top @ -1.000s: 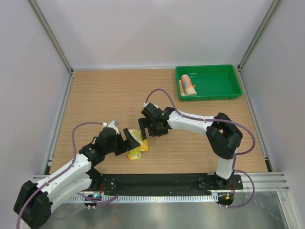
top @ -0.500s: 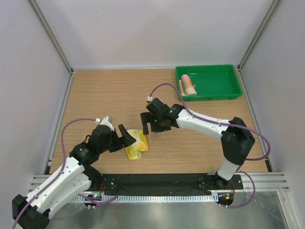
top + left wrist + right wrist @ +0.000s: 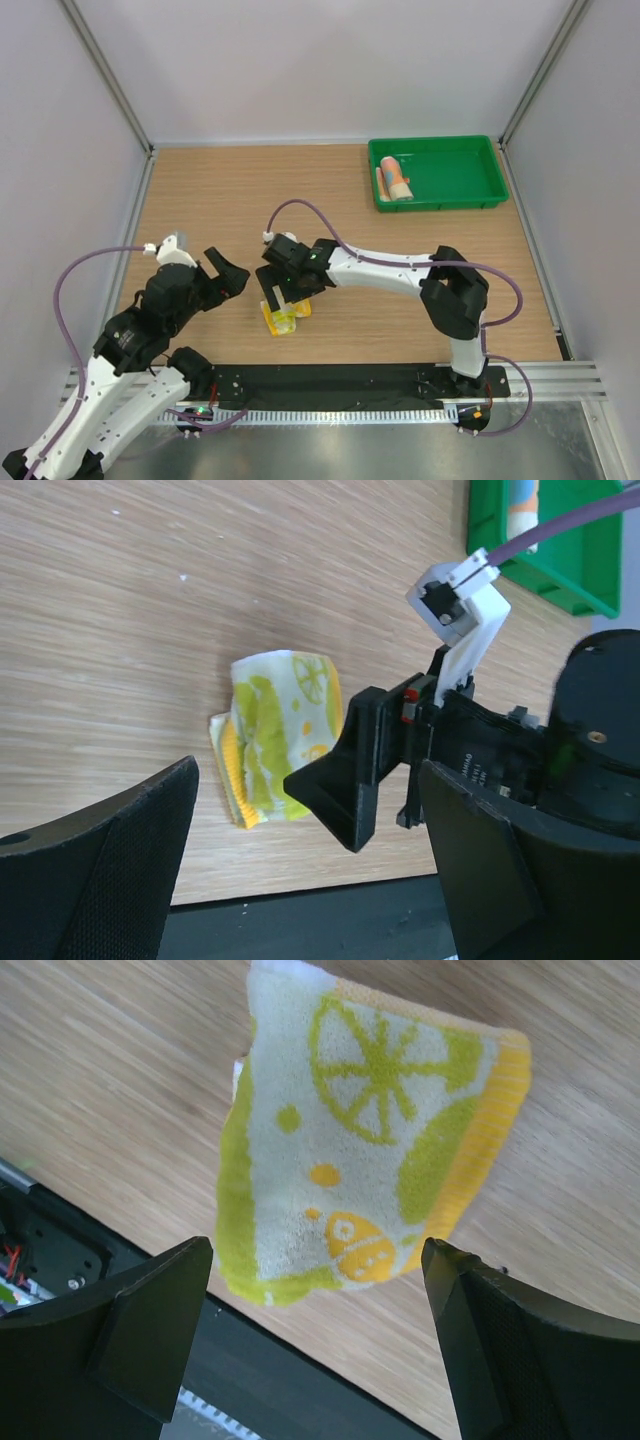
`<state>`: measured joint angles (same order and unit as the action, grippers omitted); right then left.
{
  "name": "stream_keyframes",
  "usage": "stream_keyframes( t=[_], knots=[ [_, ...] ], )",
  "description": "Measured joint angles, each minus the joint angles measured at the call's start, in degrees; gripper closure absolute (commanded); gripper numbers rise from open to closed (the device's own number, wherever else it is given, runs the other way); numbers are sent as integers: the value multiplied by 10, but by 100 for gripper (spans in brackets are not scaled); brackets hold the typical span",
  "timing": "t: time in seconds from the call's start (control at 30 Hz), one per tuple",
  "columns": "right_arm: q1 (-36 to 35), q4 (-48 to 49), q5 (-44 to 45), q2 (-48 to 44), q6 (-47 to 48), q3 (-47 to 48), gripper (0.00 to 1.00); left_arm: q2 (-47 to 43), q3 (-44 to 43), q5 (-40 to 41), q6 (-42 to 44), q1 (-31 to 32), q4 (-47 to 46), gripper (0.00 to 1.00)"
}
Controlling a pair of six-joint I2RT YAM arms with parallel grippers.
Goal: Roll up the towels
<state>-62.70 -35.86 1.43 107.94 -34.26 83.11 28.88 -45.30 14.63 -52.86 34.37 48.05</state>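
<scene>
Top external view: yellow towel [image 3: 283, 318] lies loosely folded on the table [image 3: 200, 190], near the front edge. Right gripper [image 3: 285, 302] hangs over it, fingers wide, the towel between them and ungripped. Left gripper [image 3: 228, 272] stands just left of it, fingers wide, holding nothing. Blue towel [image 3: 395, 180] sits rolled in the green tray [image 3: 450, 175], far right.

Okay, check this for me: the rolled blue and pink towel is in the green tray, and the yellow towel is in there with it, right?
Not quite. The blue and pink towel is in the green tray, but the yellow towel is not in there with it. It lies on the wooden table near the front edge, under the open right gripper. The top external view shows both.
</scene>
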Motion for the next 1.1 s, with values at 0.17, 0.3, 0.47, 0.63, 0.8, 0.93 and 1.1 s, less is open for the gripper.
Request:
stream_keyframes(
  t=[0.17,0.3,0.47,0.63,0.8,0.93,1.1],
  knots=[
    [-12,-14,13,51,1,30,3,-20,-4,24,7,0,42,9],
    [-17,-23,16,70,2,43,2,-30,-4,30,8,0,60,9],
    [-28,-33,20,85,2,65,1,-31,-4,34,9,0,67,9],
    [-44,-36,23,98,3,76,0,-31,-4,34,10,0,67,8],
    [-51,-37,23,113,1,76,1,-31,-4,34,11,0,67,8],
    [-54,-37,26,123,-3,76,3,-31,-4,35,12,0,68,8],
    [-56,-39,43,127,-13,76,11,-31,-4,36,15,0,71,8]
  ],
)
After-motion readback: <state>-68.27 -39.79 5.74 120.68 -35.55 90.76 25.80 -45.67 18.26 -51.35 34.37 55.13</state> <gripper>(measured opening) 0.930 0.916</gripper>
